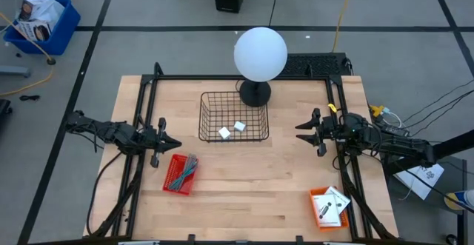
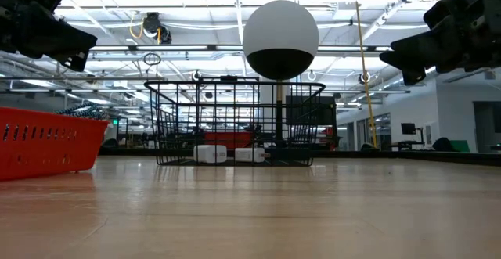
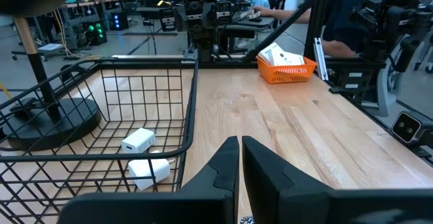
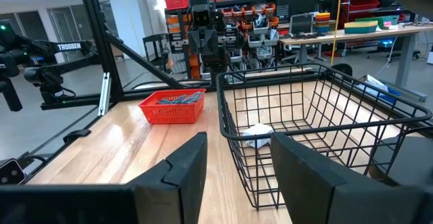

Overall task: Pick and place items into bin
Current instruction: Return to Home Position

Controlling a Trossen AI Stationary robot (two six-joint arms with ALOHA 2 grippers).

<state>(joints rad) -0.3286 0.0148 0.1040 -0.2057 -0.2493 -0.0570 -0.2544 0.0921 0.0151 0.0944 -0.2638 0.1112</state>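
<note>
Items nearest me, white cards (image 1: 335, 200) in the orange tray (image 1: 314, 197) and tools (image 1: 185, 169) in the red tray (image 1: 167, 172) (can't tell them apart), need grabbing next. Left gripper (image 3: 240, 143) pinched closed, right gripper (image 4: 238, 137) partly open, both empty at the sides: home pose, I reckon. Farther back, two white blocks (image 1: 224, 132) sit in the wire basket (image 1: 234, 93).

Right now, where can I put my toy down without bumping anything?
The bare wood between the basket, red tray and orange tray is free. The back middle is crowded: basket and lamp stand close together. The left gripper and right gripper hover at either side.
</note>
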